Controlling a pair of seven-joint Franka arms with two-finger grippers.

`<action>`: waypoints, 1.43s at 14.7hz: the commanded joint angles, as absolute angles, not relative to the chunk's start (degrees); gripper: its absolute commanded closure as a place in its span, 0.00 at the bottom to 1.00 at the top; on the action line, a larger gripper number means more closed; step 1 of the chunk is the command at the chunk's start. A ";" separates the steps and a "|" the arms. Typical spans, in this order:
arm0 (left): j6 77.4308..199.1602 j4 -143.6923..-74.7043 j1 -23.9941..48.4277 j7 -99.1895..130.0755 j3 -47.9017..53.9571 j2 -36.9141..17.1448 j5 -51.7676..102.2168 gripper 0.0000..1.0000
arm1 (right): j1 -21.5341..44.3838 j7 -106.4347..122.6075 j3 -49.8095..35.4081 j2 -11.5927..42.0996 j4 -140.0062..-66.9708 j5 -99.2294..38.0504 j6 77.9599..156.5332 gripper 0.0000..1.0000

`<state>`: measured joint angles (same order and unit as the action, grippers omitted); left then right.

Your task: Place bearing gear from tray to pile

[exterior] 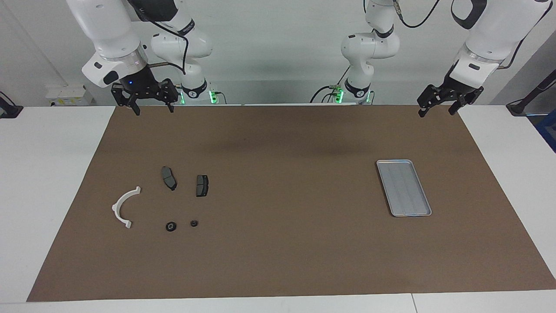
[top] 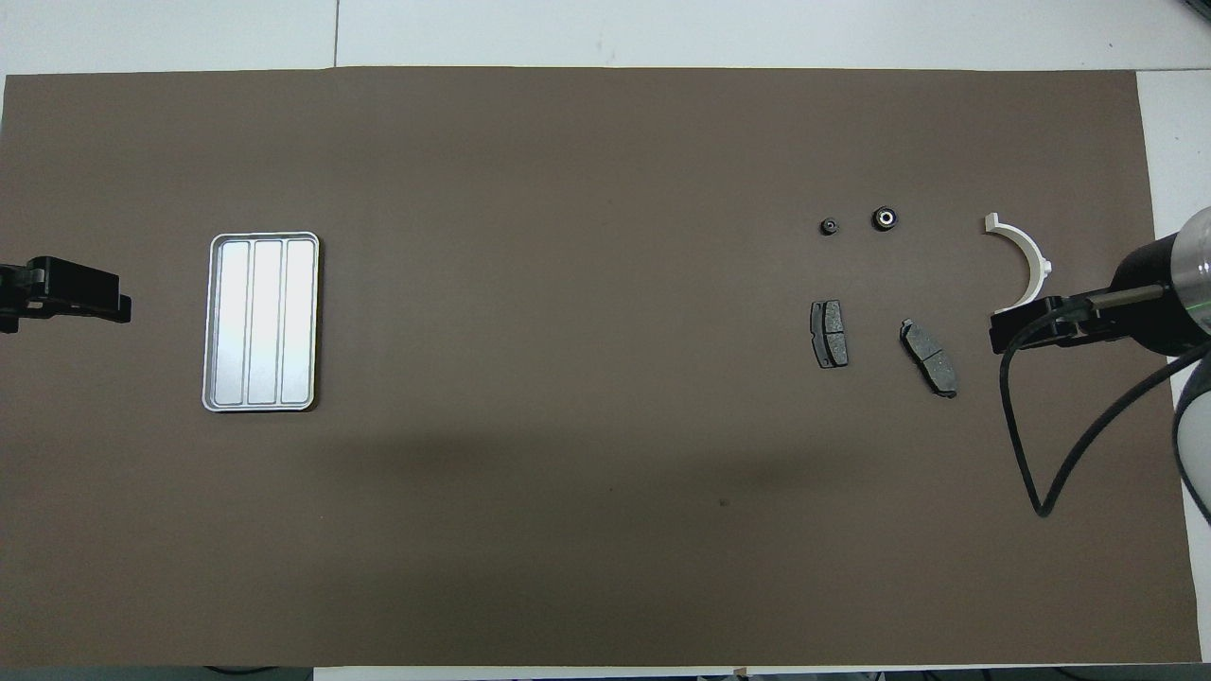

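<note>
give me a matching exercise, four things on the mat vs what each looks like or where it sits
Things:
1. tray
2. half-ring bracket
3. two brake pads
4. two small round parts

Descriptions:
A. white, curved
B. dark grey, flat, nearer to the robots than the round parts
C. silver, ridged, nothing in it
D. black, farther from the robots than the pads

Pairs: 1-C, 2-A, 3-B, 4-D

left end effector (exterior: 438,108): raised, fingers apart | right end effector (exterior: 153,105): raised, fingers apart
</note>
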<state>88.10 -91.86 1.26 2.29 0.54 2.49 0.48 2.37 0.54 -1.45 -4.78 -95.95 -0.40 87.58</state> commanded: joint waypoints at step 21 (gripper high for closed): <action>88.33 -93.34 1.85 1.67 0.18 3.60 1.05 0.00 | 1.76 1.93 -1.49 -5.10 -95.98 2.11 91.41 0.00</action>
<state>88.03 -91.92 1.26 2.27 0.61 2.49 0.48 2.08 0.54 -1.36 -4.77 -95.83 1.53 91.03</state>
